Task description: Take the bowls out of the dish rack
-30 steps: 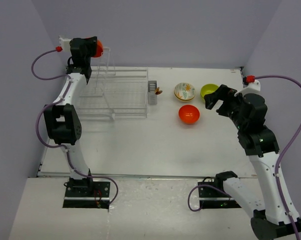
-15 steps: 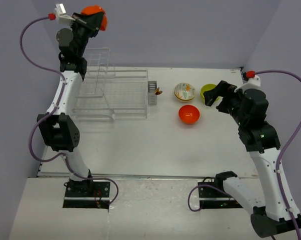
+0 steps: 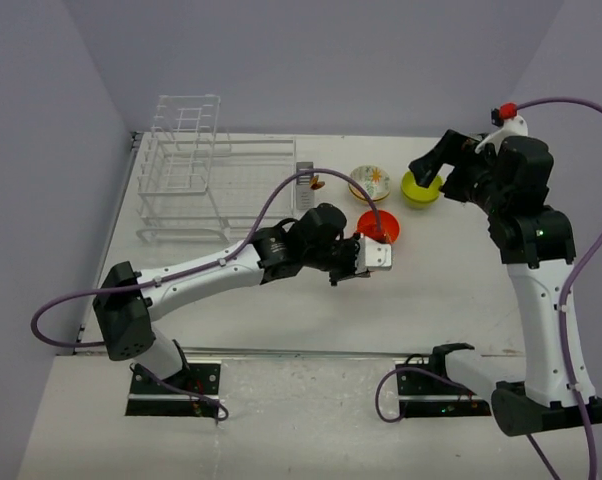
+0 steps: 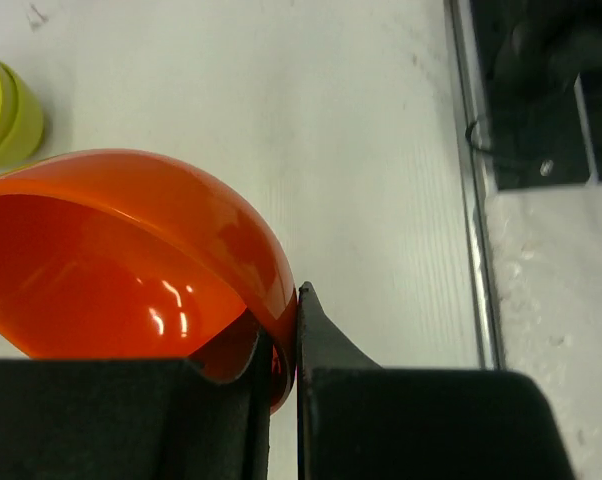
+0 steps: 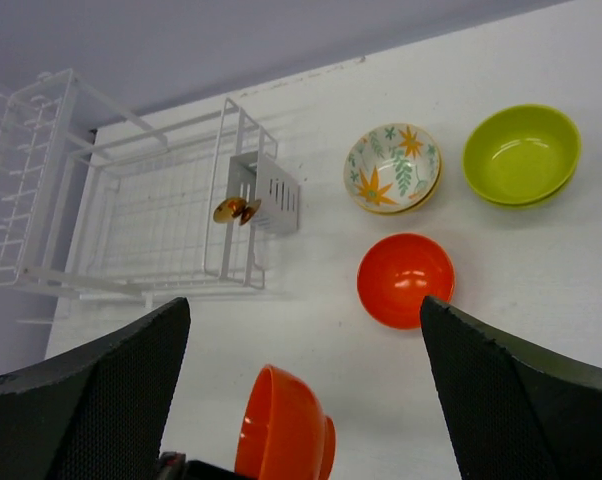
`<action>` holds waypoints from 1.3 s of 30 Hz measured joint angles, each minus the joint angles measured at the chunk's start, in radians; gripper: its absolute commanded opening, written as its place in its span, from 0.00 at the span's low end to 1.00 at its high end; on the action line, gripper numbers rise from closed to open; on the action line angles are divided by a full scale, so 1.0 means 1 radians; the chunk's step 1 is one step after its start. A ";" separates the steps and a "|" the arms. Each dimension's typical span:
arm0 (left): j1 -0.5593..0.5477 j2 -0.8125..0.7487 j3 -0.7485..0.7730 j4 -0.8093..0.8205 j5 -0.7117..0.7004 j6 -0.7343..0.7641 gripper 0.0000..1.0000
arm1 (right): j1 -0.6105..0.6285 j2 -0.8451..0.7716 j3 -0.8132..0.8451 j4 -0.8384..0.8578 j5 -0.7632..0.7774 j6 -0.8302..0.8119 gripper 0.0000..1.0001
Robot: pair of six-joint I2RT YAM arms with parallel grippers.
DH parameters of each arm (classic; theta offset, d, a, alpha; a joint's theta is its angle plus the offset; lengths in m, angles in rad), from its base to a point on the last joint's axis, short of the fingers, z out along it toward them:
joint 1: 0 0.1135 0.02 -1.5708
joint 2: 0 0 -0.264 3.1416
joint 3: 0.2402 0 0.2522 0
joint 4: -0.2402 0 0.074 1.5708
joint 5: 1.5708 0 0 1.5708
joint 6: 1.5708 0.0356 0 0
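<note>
**Orange bowl clear of the rack, waiting to be set down**

The left arm (image 3: 221,268) stretches across the worktop (image 3: 431,290) toward the bowls gathered to the right of the dish rack (image 3: 216,185). The left jaws are pressed together on the rim of an orange-red bowl (image 4: 131,250) — one pad inside the wall, one outside. The bowl hangs tipped on its edge, not base-down. Whether it touches the worktop I cannot tell.

Near it a second orange-red bowl (image 5: 405,280) sits upright. Beyond that stand the flower-patterned bowl (image 5: 393,168) and the lime green bowl (image 5: 521,152), side by side. The right jaws are spread wide with nothing between them, hovering over the green bowl and apart from the left arm.

This looks like the delivery part of the unloading, with the carried bowl yet to be put down. No bowl shows among the rack's wires in these views, so it may be the last one. Only the grey caddy (image 5: 271,195) has something in it, small and brownish.

The next move calls for bringing the right jaws over to the held bowl and closing them on it. The left jaws then part, and the arm should lift straight away so the inner pad does not drag the rim or knock the seated bowl.
</note>
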 measured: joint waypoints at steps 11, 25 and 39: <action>-0.077 0.057 0.151 -0.307 -0.131 0.341 0.00 | 0.278 0.277 -0.035 -0.229 0.066 -0.087 0.63; -0.095 0.139 0.192 -0.462 -0.208 0.407 0.00 | 0.342 0.300 -0.069 -0.309 0.197 -0.096 0.50; -0.093 0.160 0.216 -0.499 -0.210 0.410 0.00 | 0.353 0.192 -0.083 -0.290 0.180 -0.092 0.52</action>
